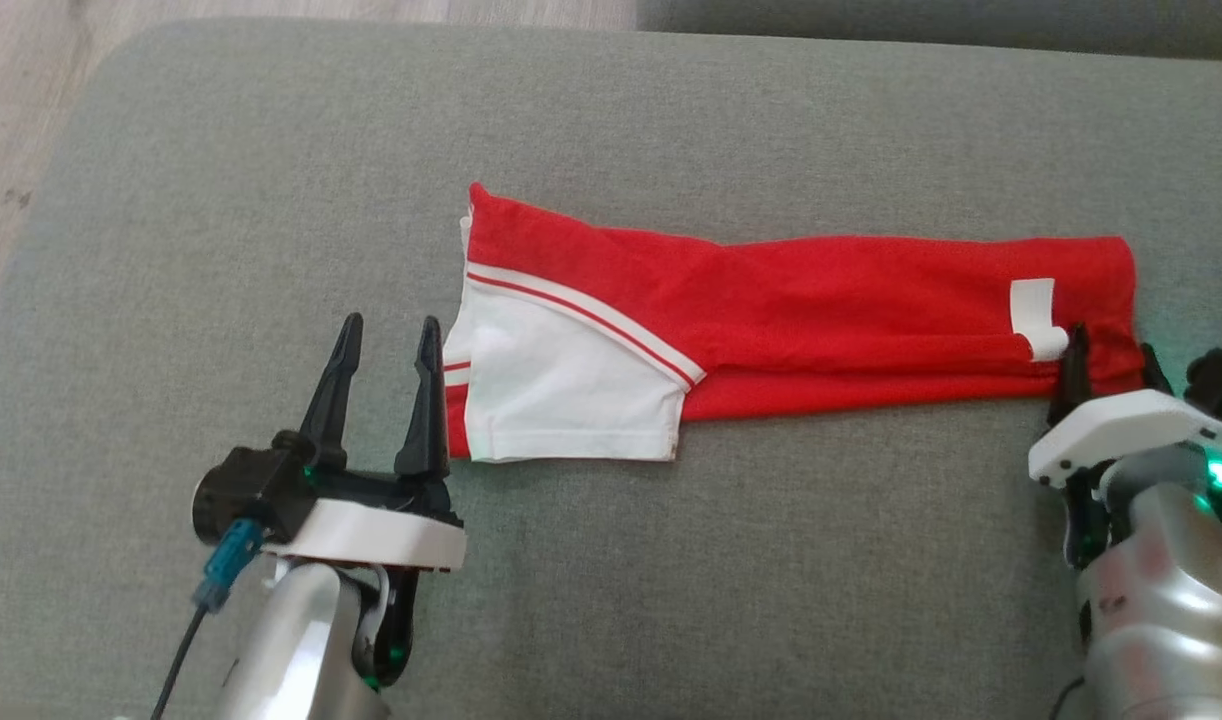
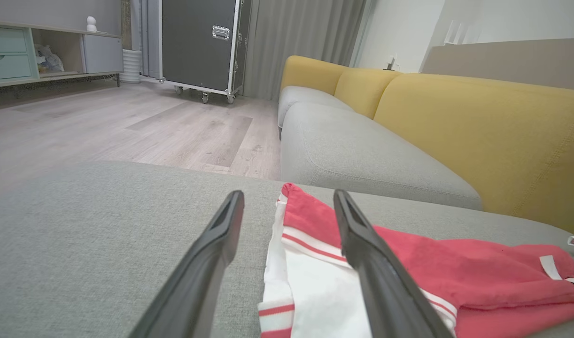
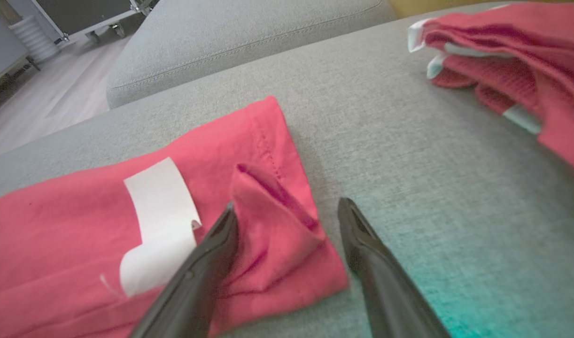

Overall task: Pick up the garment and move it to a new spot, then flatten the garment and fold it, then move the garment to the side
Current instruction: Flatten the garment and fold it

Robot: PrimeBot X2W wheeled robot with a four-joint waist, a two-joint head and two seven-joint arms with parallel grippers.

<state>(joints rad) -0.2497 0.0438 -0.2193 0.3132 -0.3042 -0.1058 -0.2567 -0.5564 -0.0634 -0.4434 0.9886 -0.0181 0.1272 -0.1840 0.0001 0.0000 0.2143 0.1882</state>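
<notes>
The garment (image 1: 821, 310) is red with white panels and lies as a long flat strip across the grey cushion (image 1: 271, 200). Its white sleeve end (image 1: 561, 390) points left, and a white label (image 1: 1033, 305) sits near the right end. My left gripper (image 1: 390, 325) stands open just left of the sleeve end; in the left wrist view its right finger (image 2: 376, 263) overlaps the garment (image 2: 456, 267). My right gripper (image 1: 1112, 345) is open at the near right corner. In the right wrist view that gripper (image 3: 288, 206) has a raised fold of the garment (image 3: 80, 220) between its fingers.
Wooden floor (image 1: 31, 110) lies past the cushion's left edge. A second red garment (image 3: 503, 61) lies crumpled further right on the cushion. Beyond stand a grey sofa with yellow backs (image 2: 456, 122) and a black wheeled case (image 2: 197, 42).
</notes>
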